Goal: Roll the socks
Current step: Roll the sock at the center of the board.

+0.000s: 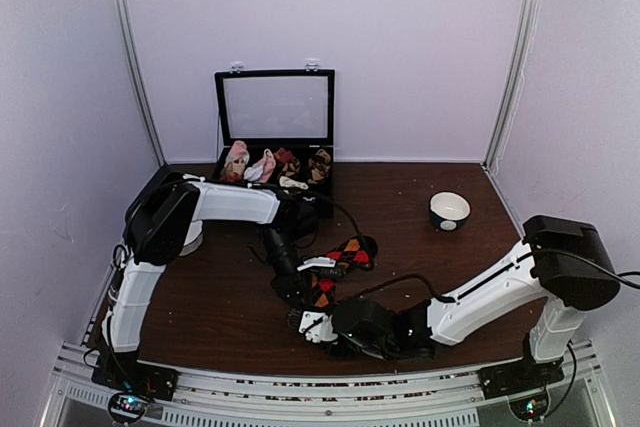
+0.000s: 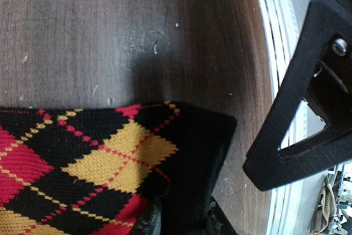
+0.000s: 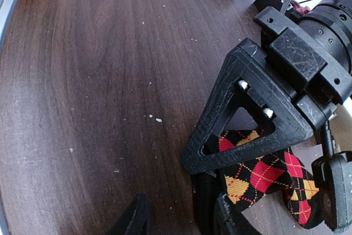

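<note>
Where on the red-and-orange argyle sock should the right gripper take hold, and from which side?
Likely the sock's plain black end, coming in from the table's right side. That end lies flat on the wood, facing the right gripper, while the left gripper pinches the fabric just behind it.

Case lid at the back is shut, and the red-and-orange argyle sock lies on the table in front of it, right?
No: the case lid stands open, upright, as the top external view shows. The red-and-orange argyle sock does lie on the table in front of it.
</note>
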`<state>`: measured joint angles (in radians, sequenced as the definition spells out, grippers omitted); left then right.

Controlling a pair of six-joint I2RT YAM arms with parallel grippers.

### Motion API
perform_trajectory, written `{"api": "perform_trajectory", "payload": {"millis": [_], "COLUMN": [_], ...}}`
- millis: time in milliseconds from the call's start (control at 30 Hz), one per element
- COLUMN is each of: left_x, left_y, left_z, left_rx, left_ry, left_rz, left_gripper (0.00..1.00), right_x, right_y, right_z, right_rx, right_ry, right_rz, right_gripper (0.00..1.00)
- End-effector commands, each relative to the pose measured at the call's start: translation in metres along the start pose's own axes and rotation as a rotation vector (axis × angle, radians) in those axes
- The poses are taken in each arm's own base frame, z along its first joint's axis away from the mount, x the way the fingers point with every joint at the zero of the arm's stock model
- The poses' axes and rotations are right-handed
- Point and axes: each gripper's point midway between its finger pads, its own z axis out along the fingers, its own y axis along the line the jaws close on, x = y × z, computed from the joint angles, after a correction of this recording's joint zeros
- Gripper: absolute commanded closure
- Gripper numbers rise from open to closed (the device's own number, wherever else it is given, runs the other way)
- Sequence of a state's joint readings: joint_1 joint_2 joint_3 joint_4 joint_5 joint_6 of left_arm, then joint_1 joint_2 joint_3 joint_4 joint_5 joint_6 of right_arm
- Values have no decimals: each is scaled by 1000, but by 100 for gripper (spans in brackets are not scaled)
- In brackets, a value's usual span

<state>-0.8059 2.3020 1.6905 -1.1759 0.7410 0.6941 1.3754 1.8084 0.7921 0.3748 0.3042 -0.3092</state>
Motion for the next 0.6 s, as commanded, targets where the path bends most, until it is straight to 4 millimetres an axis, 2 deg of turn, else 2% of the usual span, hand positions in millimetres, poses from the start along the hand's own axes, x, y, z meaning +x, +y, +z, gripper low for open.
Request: {"api": "perform_trajectory", "payload": {"millis": [0,167,433,567], "left_x": [4,6,5,7], "left_y": [-1,0,-1,-1], "left_z": [-1,-1,-2,-1], "left_rx": [3,-5,-7,-6], "left_ry": [1,12,11,15], "left_rz": [11,18,26,23], "left_gripper": [73,72,72,72], "right_x": [-7,4,22,21], "right_y": [-10,-16,-27,-25], "right_z": [5,11,10,10], "right_rx": [22,76,128,104], "right_ry": [-24,8,40,37], "right_rz": [19,-2,13,21], "right_gripper": [62,64,61,65]}}
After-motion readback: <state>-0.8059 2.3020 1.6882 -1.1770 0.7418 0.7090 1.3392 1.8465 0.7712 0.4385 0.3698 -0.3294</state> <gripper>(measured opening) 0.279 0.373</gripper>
